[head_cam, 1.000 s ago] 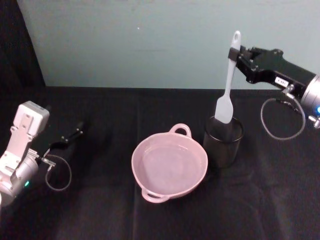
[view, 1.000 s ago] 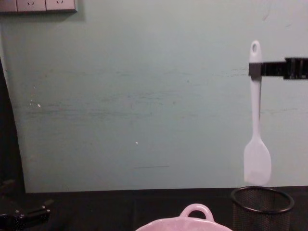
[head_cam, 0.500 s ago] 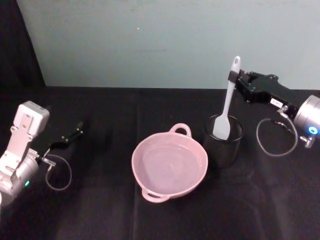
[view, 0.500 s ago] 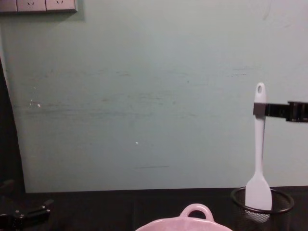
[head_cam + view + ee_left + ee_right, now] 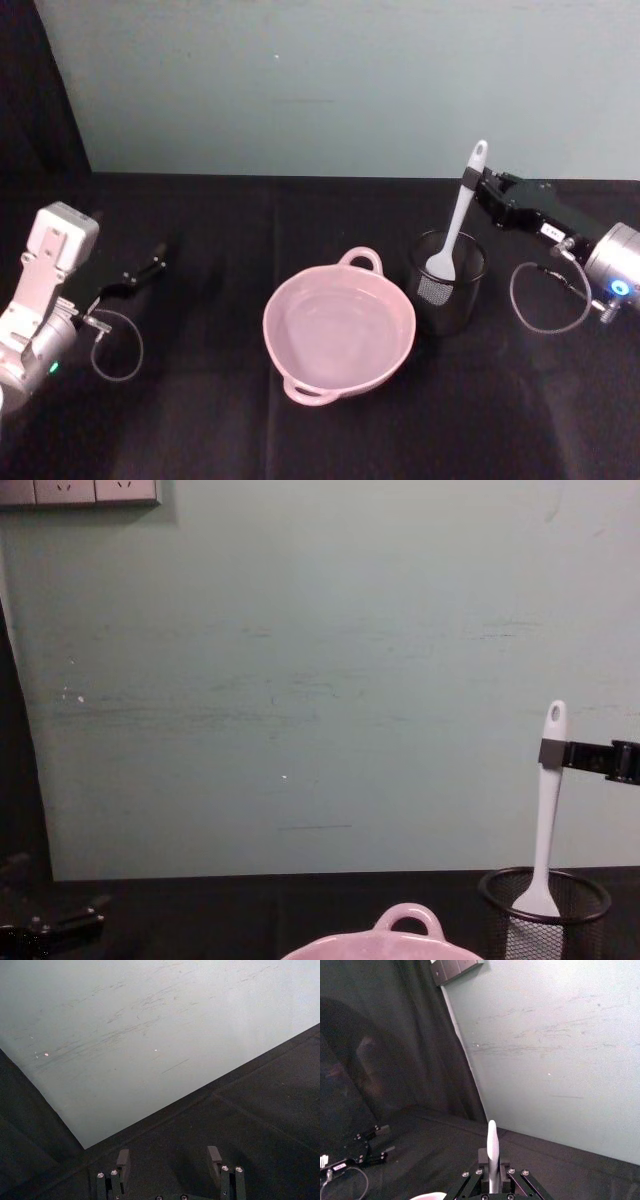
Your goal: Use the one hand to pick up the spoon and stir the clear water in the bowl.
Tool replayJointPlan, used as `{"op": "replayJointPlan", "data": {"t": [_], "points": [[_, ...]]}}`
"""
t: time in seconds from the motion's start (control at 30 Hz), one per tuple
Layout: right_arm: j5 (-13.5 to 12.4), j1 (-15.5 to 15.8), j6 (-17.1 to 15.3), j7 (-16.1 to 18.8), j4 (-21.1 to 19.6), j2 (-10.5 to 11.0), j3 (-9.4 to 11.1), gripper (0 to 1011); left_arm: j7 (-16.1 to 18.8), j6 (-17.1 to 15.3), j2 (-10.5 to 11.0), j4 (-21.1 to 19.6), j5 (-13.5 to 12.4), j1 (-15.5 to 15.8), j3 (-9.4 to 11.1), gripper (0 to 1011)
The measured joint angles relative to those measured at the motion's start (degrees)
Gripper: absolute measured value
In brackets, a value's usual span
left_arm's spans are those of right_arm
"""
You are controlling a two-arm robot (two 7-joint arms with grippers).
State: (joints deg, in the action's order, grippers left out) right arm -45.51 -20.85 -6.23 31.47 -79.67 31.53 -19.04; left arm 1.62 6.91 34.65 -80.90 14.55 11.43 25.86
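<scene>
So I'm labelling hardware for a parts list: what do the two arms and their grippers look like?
The right gripper is black and flat-jawed with a small white label, on a silver cylindrical wrist with a blue light and a looping grey cable. The left gripper has slim black fingers, behind them a boxy white-grey module, a wrist with a small teal light and a thin cable loop.

Head view: high, angled down over black cloth table [image 5: 200,400]. Chest view: low, level, facing pale green wall [image 5: 300,680]. Wrist views: looking along own fingers toward same wall. Head and chest share black wire-mesh cup [image 5: 446,283].
</scene>
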Motion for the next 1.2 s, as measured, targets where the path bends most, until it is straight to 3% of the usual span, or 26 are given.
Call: {"op": "replayJointPlan", "data": {"t": [0.7,0.83,1.2], "points": [[-6.22,0.99,2.44,2.00,6.01,-2.07,0.26,123,0.00,0.00,0.00,0.00,0.00,0.00,0.00,1005],[-6.81,1.32,2.28,1.62,6.10,-2.09,0.16,204,0.00,0.00,0.00,0.00,0.00,0.00,0.00,1005],[-7.58,2.00,1.25,0.52,6.54,-1.43,-0.39,574,0.00,0.00,0.00,0.00,-0.01,0.00,0.00,1005]]}}
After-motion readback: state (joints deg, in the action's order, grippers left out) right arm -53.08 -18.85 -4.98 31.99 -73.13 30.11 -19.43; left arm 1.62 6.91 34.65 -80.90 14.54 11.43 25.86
